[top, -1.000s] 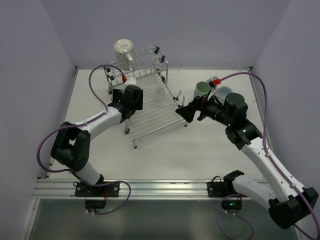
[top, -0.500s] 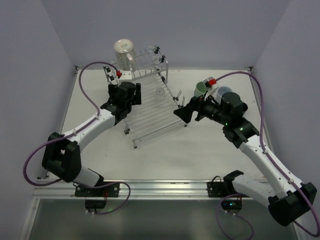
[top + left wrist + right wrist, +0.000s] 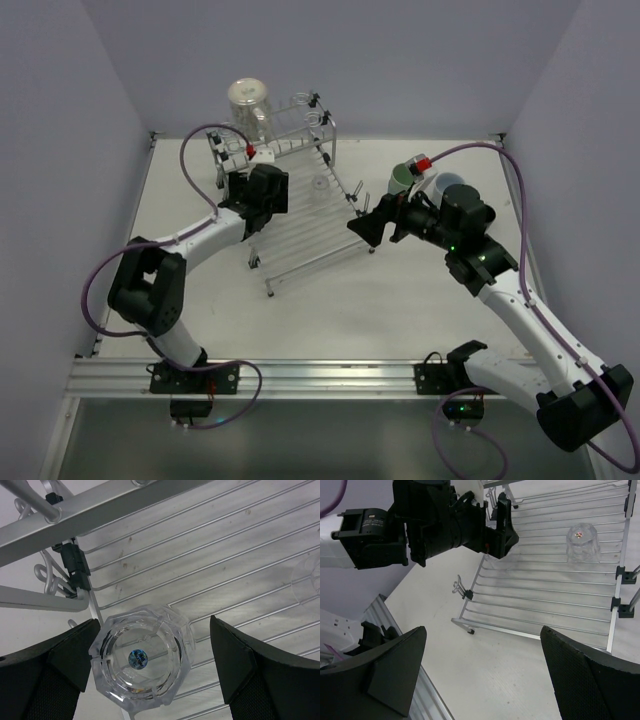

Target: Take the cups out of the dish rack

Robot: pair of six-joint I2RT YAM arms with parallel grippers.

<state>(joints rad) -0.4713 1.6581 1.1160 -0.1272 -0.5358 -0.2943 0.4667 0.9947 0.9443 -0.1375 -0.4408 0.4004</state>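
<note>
Sitting on the dish rack (image 3: 225, 555), a clear glass (image 3: 140, 661) lies ungripped between wide-spread left fingers (image 3: 242, 667).

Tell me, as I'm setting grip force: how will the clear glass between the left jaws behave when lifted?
The clear glass looks rigid and smooth: probably slippery, breakable if clamped hard. Apparently inverted on the rods of the dish rack, it may slide when nudged.
</note>
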